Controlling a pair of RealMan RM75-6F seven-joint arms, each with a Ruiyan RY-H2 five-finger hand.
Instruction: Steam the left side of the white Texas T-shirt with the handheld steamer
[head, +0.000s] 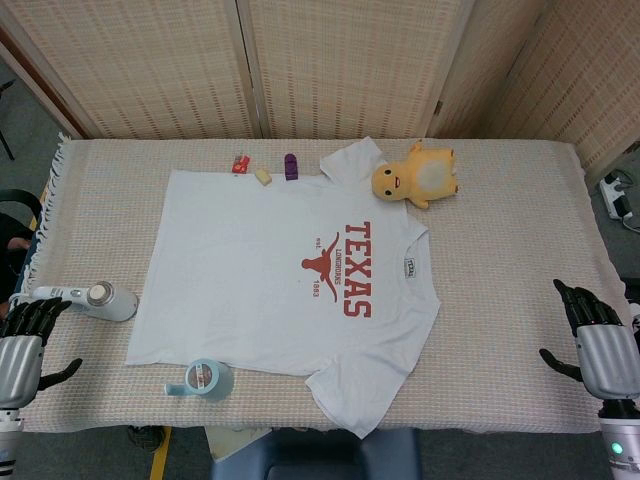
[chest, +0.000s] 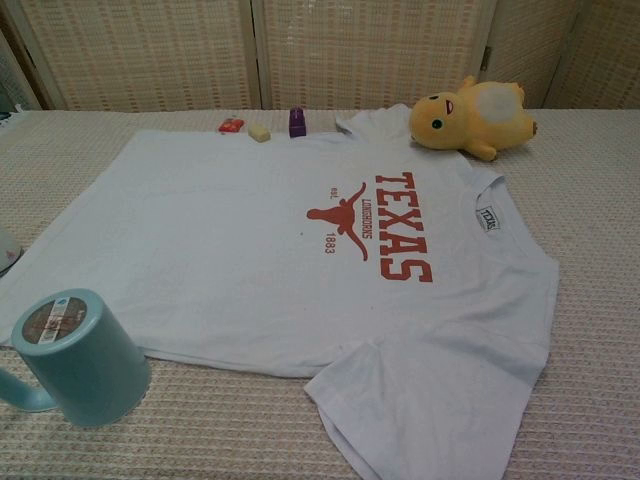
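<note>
The white Texas T-shirt lies flat across the woven table cover, its red print facing right; the chest view shows it as well. A white handheld steamer lies on its side just off the shirt's left edge, and only a sliver of it shows in the chest view. My left hand hovers at the table's near left corner, close below the steamer, fingers apart and empty. At the near right edge my right hand is also spread and holds nothing. Neither hand shows in the chest view.
A light blue mug-shaped container with a handle stands at the shirt's near left corner. A yellow plush toy lies by the far sleeve. Small red, cream and purple items sit along the far hem.
</note>
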